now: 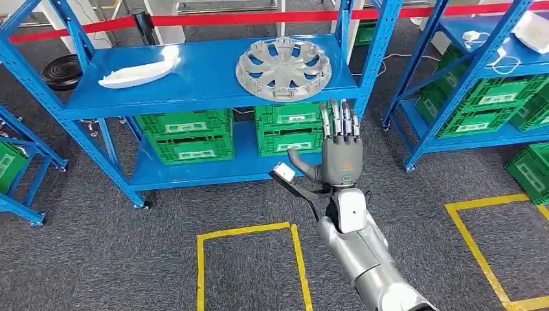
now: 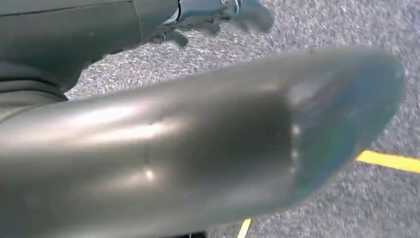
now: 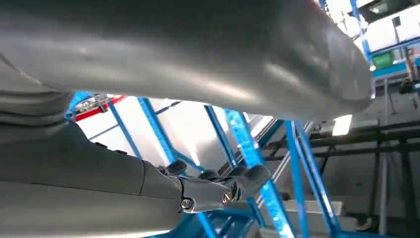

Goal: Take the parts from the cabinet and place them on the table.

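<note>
Right robot hand (image 1: 338, 159) is raised w/ fingers straight and spread, holding nothing, just short of the blue shelf (image 1: 207, 87). The silver wheel cover (image 1: 283, 67) lies flat on the top deck, ahead and slightly left of it, so right arm is nearer. White trim part (image 1: 139, 71) lies further left, long axis across the shelf. Left robot hand: blurred thumb (image 2: 223, 129) blocks the wrist view; state can't be told.

I see a shiny silver hubcap (image 1: 283, 68) and a smooth white plastic part (image 1: 139, 71) on the blue painted metal shelf (image 1: 201, 81). Below sit green plastic crates (image 1: 188, 135). The floor is rough grey carpet (image 1: 97, 253). My right hand (image 1: 338, 155) looks like smooth grey metal.
</note>
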